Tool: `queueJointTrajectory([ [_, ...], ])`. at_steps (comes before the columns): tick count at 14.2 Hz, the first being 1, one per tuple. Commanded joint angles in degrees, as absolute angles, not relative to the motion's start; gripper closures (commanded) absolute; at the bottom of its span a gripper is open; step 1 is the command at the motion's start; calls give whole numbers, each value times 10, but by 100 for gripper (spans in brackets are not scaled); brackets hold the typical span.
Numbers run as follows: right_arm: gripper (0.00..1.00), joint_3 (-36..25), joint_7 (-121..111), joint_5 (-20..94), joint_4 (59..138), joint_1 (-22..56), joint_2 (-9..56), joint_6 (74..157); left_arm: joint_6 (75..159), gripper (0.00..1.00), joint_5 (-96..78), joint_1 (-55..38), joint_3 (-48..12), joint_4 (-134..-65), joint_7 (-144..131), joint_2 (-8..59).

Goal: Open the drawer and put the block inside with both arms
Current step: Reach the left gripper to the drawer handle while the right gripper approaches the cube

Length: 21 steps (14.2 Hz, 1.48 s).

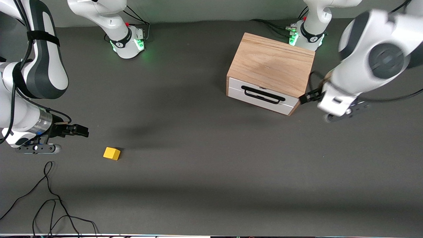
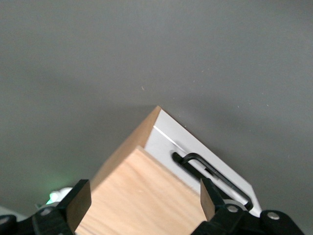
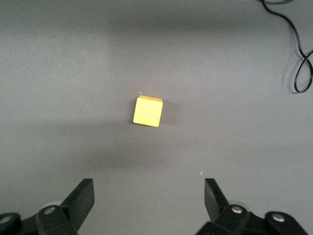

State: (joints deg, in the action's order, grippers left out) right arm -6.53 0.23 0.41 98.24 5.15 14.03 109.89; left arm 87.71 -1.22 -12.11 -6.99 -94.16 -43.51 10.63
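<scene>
Grey table point(image 1: 211, 185): block point(image 1: 111, 153) near spread right pincer point(image 1: 79, 130); left pincer point(image 2: 146, 205) spread, seemingly above box point(image 1: 272, 64).

Table point(image 1: 205, 185): dark grey matte surface, fills the whole work area. Soft shadow bands run across it.

Loose cable point(image 1: 49, 201): thin, black, lying on the table in irregular loops at the edge nearest the front camera, toward the right arm's end. It runs off the frame edge. A loop of it also shows in the right wrist view point(image 3: 298, 54).

Wall point(image 1: 211, 10): plain grey-green strip along the table edge farthest from the front camera.
</scene>
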Motion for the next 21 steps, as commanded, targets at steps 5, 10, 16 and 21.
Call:
queueJointTrajectory([
  [5,0,-63,13,7,980,55,142,1105,901,0,-50,-191,-63,-935,-781,215],
  [10,0,-63,10,7,980,57,131,1089,926,0,-59,-209,-67,-933,-907,267],
  [16,0,-67,4,7,976,54,125,1089,953,0,-87,-210,-70,-934,-928,302],
  [21,0,-67,4,7,980,54,122,1088,966,0,-87,-219,-70,-937,-947,327],
])
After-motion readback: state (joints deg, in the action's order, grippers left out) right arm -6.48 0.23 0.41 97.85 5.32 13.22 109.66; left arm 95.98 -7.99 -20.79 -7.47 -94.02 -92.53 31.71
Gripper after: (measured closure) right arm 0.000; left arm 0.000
